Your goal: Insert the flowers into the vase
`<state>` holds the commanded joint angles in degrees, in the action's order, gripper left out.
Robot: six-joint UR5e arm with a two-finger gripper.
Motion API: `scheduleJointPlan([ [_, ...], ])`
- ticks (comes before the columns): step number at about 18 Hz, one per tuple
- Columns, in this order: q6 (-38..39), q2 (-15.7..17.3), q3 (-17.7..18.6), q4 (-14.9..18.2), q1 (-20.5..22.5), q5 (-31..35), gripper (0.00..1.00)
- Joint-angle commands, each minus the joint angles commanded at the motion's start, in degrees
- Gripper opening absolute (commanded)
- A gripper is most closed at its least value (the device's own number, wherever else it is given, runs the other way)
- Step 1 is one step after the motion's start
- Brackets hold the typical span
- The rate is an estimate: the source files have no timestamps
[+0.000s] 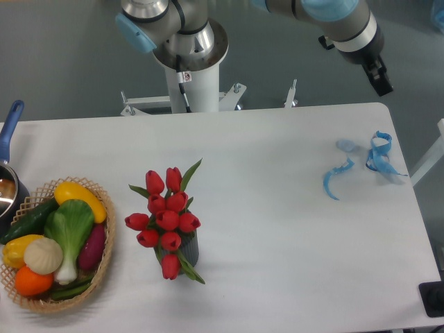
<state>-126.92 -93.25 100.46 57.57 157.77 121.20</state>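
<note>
the white table [277, 229] has a wide bare stretch through its middle and near right, between the red tulips [165, 218] and the blue ribbon scraps [361, 164]. the tulips spread wider than the dark grey vase [190, 251] under them and cover its mouth from above. a wicker basket [103, 260] heaped with vegetables fills the near left corner, well apart from the vase, with a bare lane between them. a blue-handled pot [8, 173] sits at the left edge. the arm's white pedestal [196, 76] stands behind the far edge. the gripper [379, 76] hangs beyond the far right corner, off the table.
</note>
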Motion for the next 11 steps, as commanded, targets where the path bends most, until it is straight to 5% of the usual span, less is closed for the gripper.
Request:
scheduleJointPlan([
  [11,9.5,-0.8,-1.0,0.0,-1.9,-10.5,1.00],
])
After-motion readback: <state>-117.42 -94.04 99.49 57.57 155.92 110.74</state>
